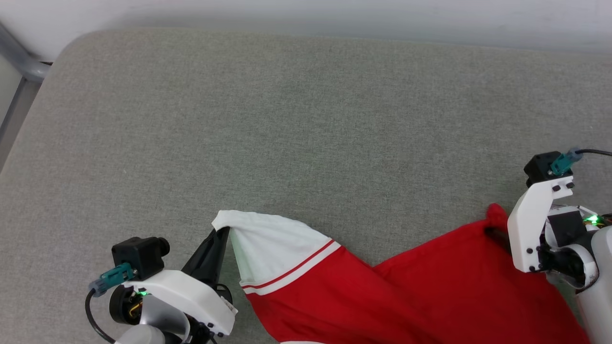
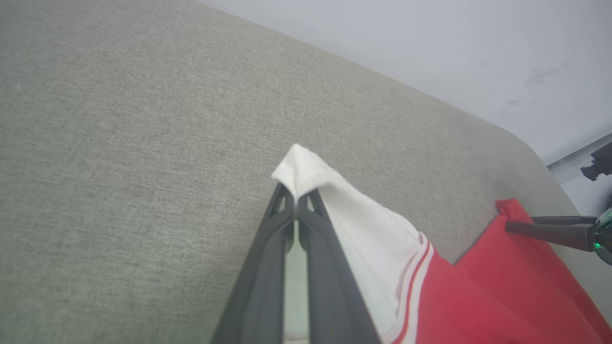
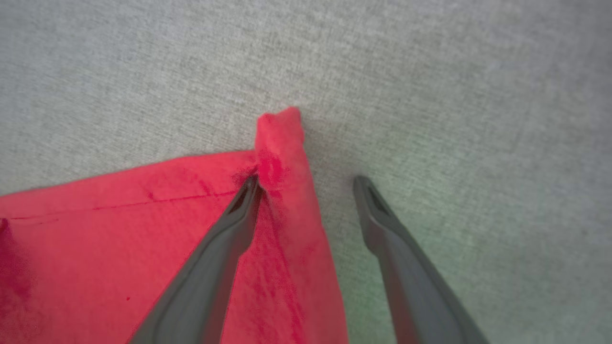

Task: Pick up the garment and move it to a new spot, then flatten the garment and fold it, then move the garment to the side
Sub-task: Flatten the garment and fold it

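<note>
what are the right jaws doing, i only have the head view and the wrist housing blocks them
observer: The right gripper is open. Its jaws stand wide apart, and the garment is not pinched.
operator: is the cloth even between them
observer: Yes. The bunched red corner lies just inside one jaw, while the other stands over bare cushion.
operator: and how deep is the left grip
observer: Shallow. The left gripper is shut on the white sleeve close to its tip, and a small peak of cloth pokes out past the jaws.
</note>
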Available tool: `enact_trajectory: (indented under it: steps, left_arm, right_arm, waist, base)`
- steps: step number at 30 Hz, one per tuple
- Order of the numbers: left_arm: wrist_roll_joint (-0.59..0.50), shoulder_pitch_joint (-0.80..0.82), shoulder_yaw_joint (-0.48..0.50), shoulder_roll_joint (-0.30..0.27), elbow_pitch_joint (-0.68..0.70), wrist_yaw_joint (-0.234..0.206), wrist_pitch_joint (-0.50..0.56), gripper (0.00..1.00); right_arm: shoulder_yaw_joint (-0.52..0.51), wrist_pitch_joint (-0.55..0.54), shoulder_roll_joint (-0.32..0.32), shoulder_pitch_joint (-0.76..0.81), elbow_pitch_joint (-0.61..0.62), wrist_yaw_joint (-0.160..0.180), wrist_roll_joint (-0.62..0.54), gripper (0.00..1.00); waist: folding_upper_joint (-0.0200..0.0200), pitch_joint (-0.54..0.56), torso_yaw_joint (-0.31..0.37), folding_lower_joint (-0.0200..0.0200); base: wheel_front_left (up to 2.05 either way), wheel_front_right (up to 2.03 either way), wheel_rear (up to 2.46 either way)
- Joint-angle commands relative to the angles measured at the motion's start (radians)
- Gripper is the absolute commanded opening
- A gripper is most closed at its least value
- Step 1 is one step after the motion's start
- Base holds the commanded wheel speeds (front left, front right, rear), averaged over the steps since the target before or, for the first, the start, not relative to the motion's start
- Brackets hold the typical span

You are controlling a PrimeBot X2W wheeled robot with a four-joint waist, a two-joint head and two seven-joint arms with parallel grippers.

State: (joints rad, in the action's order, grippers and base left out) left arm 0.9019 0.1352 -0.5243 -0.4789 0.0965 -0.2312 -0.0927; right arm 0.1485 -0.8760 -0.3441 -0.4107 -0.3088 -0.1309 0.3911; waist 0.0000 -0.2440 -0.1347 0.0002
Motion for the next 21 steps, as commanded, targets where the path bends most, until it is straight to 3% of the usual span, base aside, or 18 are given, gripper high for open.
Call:
enact_trajectory:
  steps: [1, 3, 4, 5, 6, 10, 16, 21]
  left_arm:
    - [-0.003, 0.017, 0.000, 0.005, -0.007, 0.006, -0.009, 0.00]
    - [-0.003, 0.024, -0.002, 0.008, -0.015, 0.011, -0.011, 0.00]
    - [-0.003, 0.026, -0.003, 0.010, -0.019, 0.013, -0.012, 0.00]
    - [-0.001, 0.028, -0.002, 0.011, -0.022, 0.016, -0.014, 0.00]
    - [0.000, 0.030, -0.002, 0.013, -0.025, 0.019, -0.016, 0.00]
    - [0.005, 0.033, 0.006, 0.006, -0.049, 0.022, -0.021, 0.00]
    - [0.015, 0.069, 0.057, -0.007, -0.076, 0.017, -0.048, 0.00]
    - [0.018, 0.166, 0.100, -0.002, -0.094, 0.028, -0.067, 0.00]
  right_arm:
    - [0.019, -0.033, -0.002, -0.007, -0.033, 0.000, 0.010, 1.00]
    - [0.041, -0.091, -0.002, 0.003, -0.078, 0.000, 0.012, 1.00]
    - [0.049, -0.120, 0.003, 0.010, -0.099, 0.000, 0.022, 0.89]
    - [0.057, -0.139, 0.005, 0.016, -0.112, 0.000, 0.030, 0.37]
    - [0.062, -0.154, 0.006, 0.018, -0.120, 0.000, 0.036, 0.01]
    - [0.041, -0.138, 0.011, -0.006, -0.110, 0.000, 0.044, 0.00]
    - [0.010, 0.008, -0.002, -0.080, -0.045, 0.001, 0.020, 0.00]
    - [-0.046, 0.142, 0.028, -0.134, -0.032, 0.001, -0.031, 0.00]
  waist:
    - [0.0000, -0.024, -0.022, -0.0002]
    - [0.0000, -0.032, -0.028, -0.0002]
    - [0.0000, -0.033, -0.030, -0.0002]
    - [0.0000, -0.035, -0.032, -0.0002]
    - [0.0000, -0.036, -0.033, -0.0002]
    - [0.0000, -0.027, -0.030, -0.0002]
    - [0.0000, 0.015, -0.002, -0.0002]
    - [0.0000, 0.042, 0.031, -0.0002]
  base:
    - [0.00, 0.00, 0.00]
    - [0.00, 0.00, 0.00]
    - [0.00, 0.00, 0.00]
    - [0.00, 0.00, 0.00]
    - [0.00, 0.00, 0.00]
    - [0.00, 0.00, 0.00]
    - [0.00, 0.00, 0.00]
    - [0.00, 0.00, 0.00]
